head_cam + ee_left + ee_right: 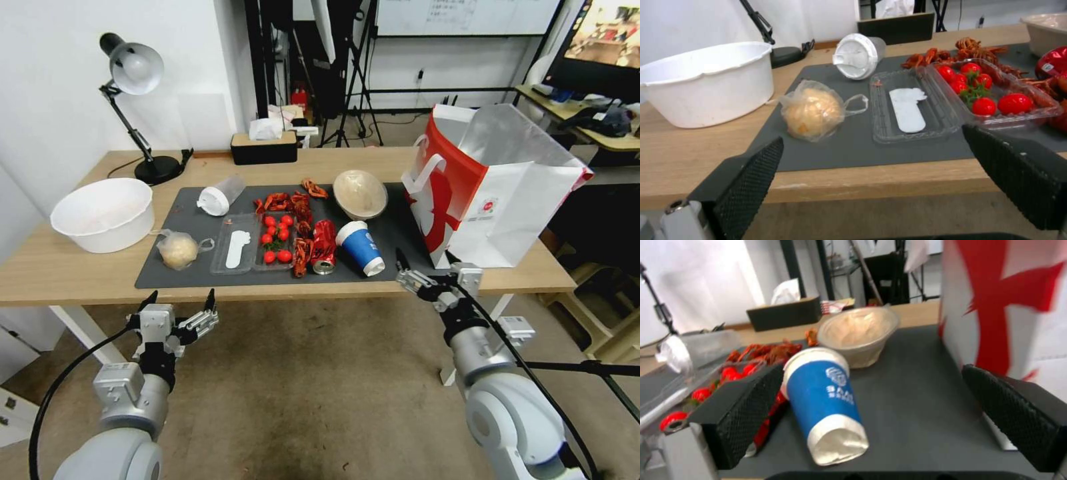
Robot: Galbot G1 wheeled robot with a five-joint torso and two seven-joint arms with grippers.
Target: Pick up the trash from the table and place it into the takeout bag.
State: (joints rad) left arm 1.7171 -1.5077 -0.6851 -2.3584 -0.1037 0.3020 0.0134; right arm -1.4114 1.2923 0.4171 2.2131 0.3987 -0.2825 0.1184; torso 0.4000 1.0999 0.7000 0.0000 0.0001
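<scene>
Right gripper [421, 265] sits right of centre in the head view, at the near table edge, fingers spread wide, nothing between them. Right wrist view: its two black pads frame the blue paper cup [826, 400], which lies tipped on the dark grey mat [916, 400], not touched by the pads. Just behind the cup, the beige round bowl [859, 335], tilted. Takeout bag [1009, 303] at the right of that frame, close beside the right pad.

Left gripper [180, 301] is lower left in the head view, below the table edge, over the floor, fingers also splayed apart and holding nothing. Left wrist view: between its pads and farther off lies the clear bag with pale lump [811, 113] on the mat, near the mat's front edge. Next to it an open clear clamshell tray [916, 110], one half with cherry tomatoes [982, 90]. White-lidded plastic cup [858, 55] lies on its side behind the tray.

Head view, centre: crushed red drink can [325, 248] just left of the blue cup, touching or nearly so; cannot tell which. Red crayfish shells [293, 203] scattered between tray and bowl. The table [73, 267] runs across mid-frame. The takeout bag stands upright and open at the right end of the table, partly on the mat, silvery lining showing.

Off the mat, left side: white basin [103, 213]. Upper left: black desk lamp [137, 100]. Back centre: black tissue box [263, 145].
</scene>
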